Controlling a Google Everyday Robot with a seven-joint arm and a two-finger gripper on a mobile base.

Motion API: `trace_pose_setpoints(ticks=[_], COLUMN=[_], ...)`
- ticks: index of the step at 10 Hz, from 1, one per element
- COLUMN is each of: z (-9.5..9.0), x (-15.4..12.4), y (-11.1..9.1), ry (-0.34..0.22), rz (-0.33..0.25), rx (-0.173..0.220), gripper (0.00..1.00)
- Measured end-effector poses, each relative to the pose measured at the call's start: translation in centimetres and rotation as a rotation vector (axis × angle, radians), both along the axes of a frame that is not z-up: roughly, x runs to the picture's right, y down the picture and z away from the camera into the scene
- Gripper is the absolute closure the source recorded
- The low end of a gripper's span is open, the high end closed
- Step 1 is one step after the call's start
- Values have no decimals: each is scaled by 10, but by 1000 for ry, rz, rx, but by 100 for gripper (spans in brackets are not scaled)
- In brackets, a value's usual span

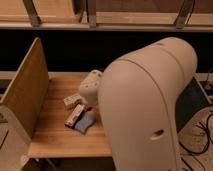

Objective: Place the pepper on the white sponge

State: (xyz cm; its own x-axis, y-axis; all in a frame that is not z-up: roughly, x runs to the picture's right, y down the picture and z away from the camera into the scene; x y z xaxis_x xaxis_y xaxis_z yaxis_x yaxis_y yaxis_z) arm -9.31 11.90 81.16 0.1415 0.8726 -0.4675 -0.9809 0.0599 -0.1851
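The arm [145,110] is a broad, smooth cream shell, rounded like a bent elbow, with a faint curved seam and one small dark recess low on its side. Over the tabletop [55,136] a smaller rounded segment [91,86] (same cream) shows; the gripper lies hidden beyond it

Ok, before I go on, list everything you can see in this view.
table: one, light wood, centre-left
side panel: one, wooden, upright on the table's left edge
pale block: one, whitish tan, on the table, possibly the sponge
packet: one, brown, just in front of the block
blue item: one, against the packet's right side
cables: several, dark, on the floor at right
pepper: none made out
arm: one, cream, filling the right foreground, reaching toward the items
claw: not in view, hidden past the arm's far end
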Motion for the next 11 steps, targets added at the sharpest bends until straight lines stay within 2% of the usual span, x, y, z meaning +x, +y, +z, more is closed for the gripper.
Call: trace_pose_setpoints(ticks=[3, 5, 9, 11], z=[-37, -42, -45, -46], x=[-19, -20, -21, -19], y=[62, 78, 77, 68], ry=[-65, -65, -58, -48], rz=[-125, -164, -203, -223], rx=[-101, -129, -108, -71], gripper=[100, 100, 100, 100])
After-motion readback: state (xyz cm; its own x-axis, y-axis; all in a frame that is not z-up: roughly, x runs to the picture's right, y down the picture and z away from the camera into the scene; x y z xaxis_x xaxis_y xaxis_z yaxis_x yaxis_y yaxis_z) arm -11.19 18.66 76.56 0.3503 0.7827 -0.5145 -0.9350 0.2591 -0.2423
